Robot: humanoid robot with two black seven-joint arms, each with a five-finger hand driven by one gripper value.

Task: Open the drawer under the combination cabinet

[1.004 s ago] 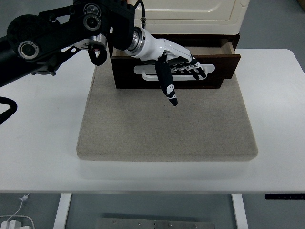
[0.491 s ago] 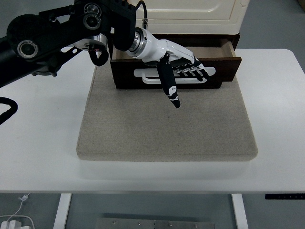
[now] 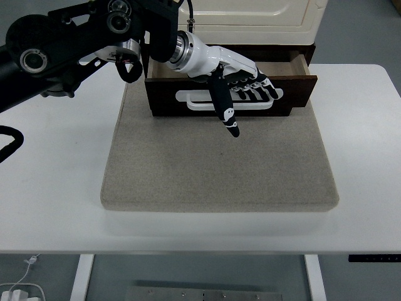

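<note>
- Four fingers (image 3: 258, 89) of the left hand (image 3: 233, 74) lie curled over the white handle (image 3: 199, 100) on the drawer front, upper centre of the frame; fingertips sit on the bar's right half, looks like a hooked grip on it.
- Thumb (image 3: 223, 108) sticks straight down and a bit right, black with a white tip mark, ending over the mat just below the drawer front, not touching the handle as far as I can tell.
- Hand shell is white on the back, black on the fingers, joined to a silver wrist ring at upper centre-left.
- Left arm (image 3: 69, 44) is black and bulky, comes in from the upper left edge and crosses toward the drawer.
- Drawer (image 3: 294, 88) is dark brown wood, partly pulled out; the right side wall and an open strip of interior show behind the front panel.
- It sits under the cream cabinet (image 3: 263, 22) at the top centre of the frame.
- Cabinet and drawer stand at the far edge of a grey-beige mat (image 3: 219, 169) filling the middle of the frame.
- Mat lies on the white table (image 3: 56, 188).
- Black cable loop (image 3: 9, 145) at the left edge, mid height.
- White cable and plug (image 3: 22, 290) on the floor, bottom left corner under the table.
</note>
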